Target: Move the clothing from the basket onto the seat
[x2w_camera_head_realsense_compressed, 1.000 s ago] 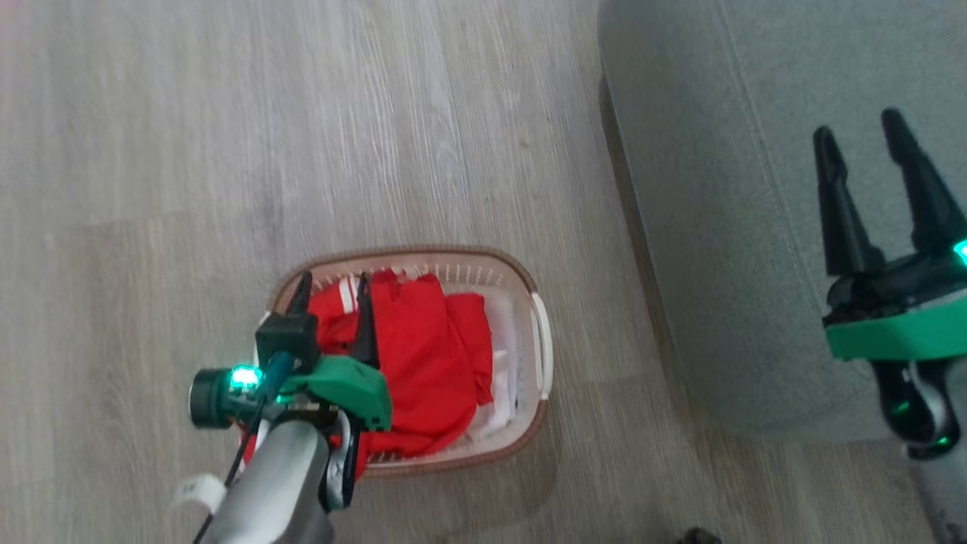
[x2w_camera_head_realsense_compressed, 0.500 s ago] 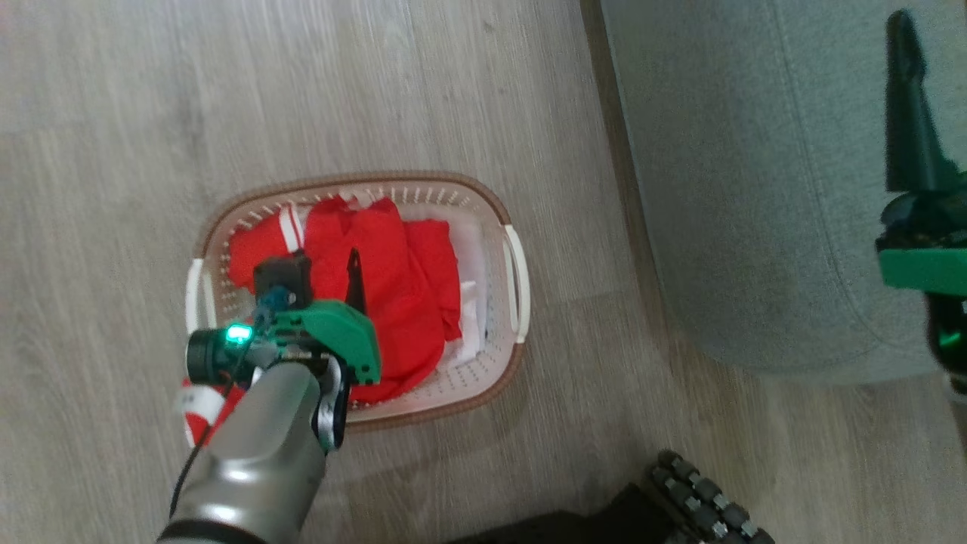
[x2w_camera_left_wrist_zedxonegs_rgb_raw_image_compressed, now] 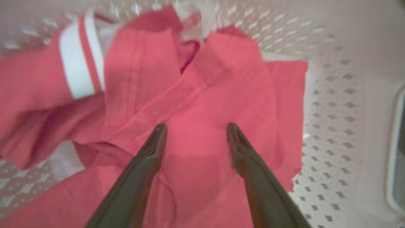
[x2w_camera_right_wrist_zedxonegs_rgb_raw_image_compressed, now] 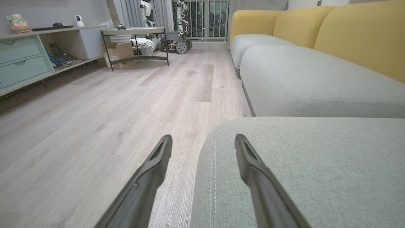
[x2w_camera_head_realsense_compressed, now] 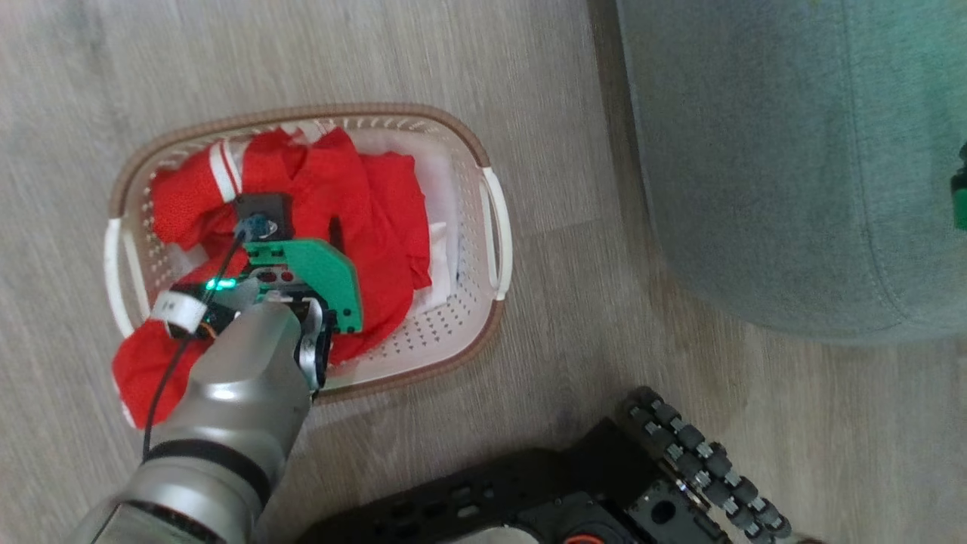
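Pale wood-grain floor (x2w_camera_head_realsense_compressed: 529,60) lies all round. The robot's own black base (x2w_camera_head_realsense_compressed: 529,491) with a roller wheel (x2w_camera_head_realsense_compressed: 702,461) sits near the basket (x2w_camera_head_realsense_compressed: 495,227), and the seat (x2w_camera_head_realsense_compressed: 793,151) stands beside the basket, apart from it across a strip of floor. In the right wrist view, a grey sofa (x2w_camera_right_wrist_zedxonegs_rgb_raw_image_compressed: 316,79) with yellow backs lies beyond the seat, and a shelf unit with teal drawers (x2w_camera_right_wrist_zedxonegs_rgb_raw_image_compressed: 19,63) and a thin-legged table (x2w_camera_right_wrist_zedxonegs_rgb_raw_image_compressed: 136,31) stand farther off. Nothing lies between basket and seat.

The left jaws stand wide open right over the clothing (x2w_camera_head_realsense_compressed: 378,219), which is heaped in the basket; their dark fingers (x2w_camera_left_wrist_zedxonegs_rgb_raw_image_compressed: 148,158) point down at a fold of red cloth and grip nothing. Whether the tips touch the cloth I cannot tell. The right jaws are also wide open and empty, poised at the seat's rounded corner (x2w_camera_right_wrist_zedxonegs_rgb_raw_image_compressed: 215,139).

The clothing is soft, crumpled and bright red, with white stripes (x2w_camera_left_wrist_zedxonegs_rgb_raw_image_compressed: 77,63) on one piece; one end spills over the rim onto the floor (x2w_camera_head_realsense_compressed: 143,370). The basket is oval white plastic with perforated walls, a brown woven rim and white handles. The seat is grey-green woven fabric with a stitched seam.
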Controlling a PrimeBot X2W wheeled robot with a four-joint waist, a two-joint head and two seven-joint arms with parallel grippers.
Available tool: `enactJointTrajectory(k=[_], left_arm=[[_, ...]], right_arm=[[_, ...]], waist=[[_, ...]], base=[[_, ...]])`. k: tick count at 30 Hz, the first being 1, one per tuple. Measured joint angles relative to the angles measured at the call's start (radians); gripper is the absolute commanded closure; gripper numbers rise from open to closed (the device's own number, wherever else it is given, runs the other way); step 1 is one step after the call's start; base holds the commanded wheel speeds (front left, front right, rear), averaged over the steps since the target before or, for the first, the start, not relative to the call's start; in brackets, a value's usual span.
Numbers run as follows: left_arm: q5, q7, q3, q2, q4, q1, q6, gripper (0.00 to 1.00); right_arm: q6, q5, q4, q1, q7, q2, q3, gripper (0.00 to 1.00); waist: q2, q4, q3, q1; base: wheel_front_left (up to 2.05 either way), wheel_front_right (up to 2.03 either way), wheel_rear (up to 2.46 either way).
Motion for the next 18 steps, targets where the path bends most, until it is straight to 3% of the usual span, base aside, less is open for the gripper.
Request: enactJointTrajectory(k=[13,14,15,16,17,18], left_arm=[[-0.060,0.215,-0.125,0.001,0.083,-0.046,0.011,0.00],[-0.061,0.226,-0.129,0.001,0.085,-0.048,0.011,0.09],[-0.061,0.230,-0.133,0.001,0.087,-0.049,0.011,0.45],[-0.061,0.233,-0.135,0.001,0.089,-0.049,0.012,0.57],[-0.067,0.230,-0.138,0.001,0.090,-0.049,0.012,0.75],[-0.071,0.219,-0.142,0.001,0.091,-0.049,0.012,1.00]], right_arm=[[0.000,0.010,-0.007,-0.019,0.000,0.005,-0.016,0.00],[0.000,0.010,-0.007,-0.020,0.000,0.006,-0.016,0.00],[0.000,0.010,-0.007,-0.020,0.000,0.006,-0.016,0.00],[0.000,0.010,-0.006,-0.020,0.000,0.006,-0.016,0.00],[0.000,0.010,-0.006,-0.020,0.000,0.006,-0.016,0.00],[0.000,0.010,-0.005,-0.020,0.000,0.006,-0.016,0.00]], waist=[[0.0000,-0.031,0.084,-0.0002],[0.0000,-0.032,0.087,-0.0001],[0.0000,-0.032,0.088,-0.0001],[0.0000,-0.032,0.088,-0.0002],[0.0000,-0.031,0.088,-0.0002],[0.0000,-0.030,0.087,-0.0002]], base=[[0.00,0.00,0.00],[0.00,0.00,0.00],[0.00,0.00,0.00],[0.00,0.00,0.00],[0.00,0.00,0.00],[0.00,0.00,0.00]])
